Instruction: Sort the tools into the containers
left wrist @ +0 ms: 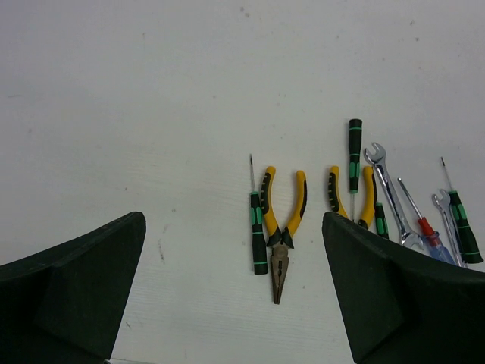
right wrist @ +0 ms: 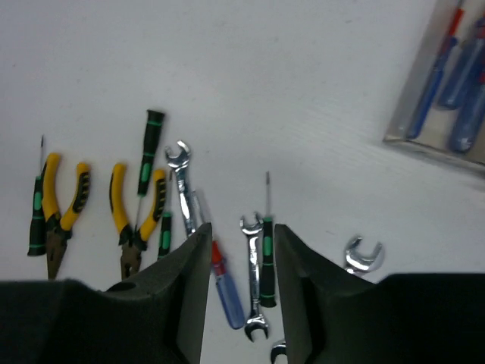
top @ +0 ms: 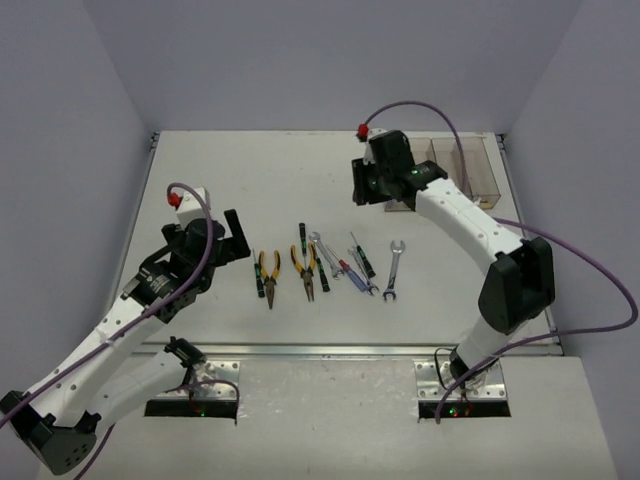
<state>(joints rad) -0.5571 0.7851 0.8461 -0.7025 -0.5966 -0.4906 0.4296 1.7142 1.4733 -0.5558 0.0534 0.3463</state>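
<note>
The tools lie in a row mid-table: two yellow-and-black pliers (top: 268, 275) (top: 305, 270), green/black screwdrivers (top: 302, 240) (top: 360, 255), a blue/red screwdriver (top: 350, 272) and silver wrenches (top: 325, 255) (top: 393, 270). The containers (top: 470, 165) stand at the far right, partly behind my right arm. In the right wrist view one bin (right wrist: 402, 133) holds blue/red screwdrivers (right wrist: 447, 68). My left gripper (top: 238, 240) (left wrist: 232, 220) is wide open and empty, left of the pliers (left wrist: 282, 220). My right gripper (top: 362, 190) (right wrist: 242, 231) is open and empty, high above a small wrench (right wrist: 252, 265).
White walls close in the table on three sides. A metal rail (top: 330, 350) runs along the near edge between the arm bases. The purple cables (top: 450, 130) arc over the right arm near the bins.
</note>
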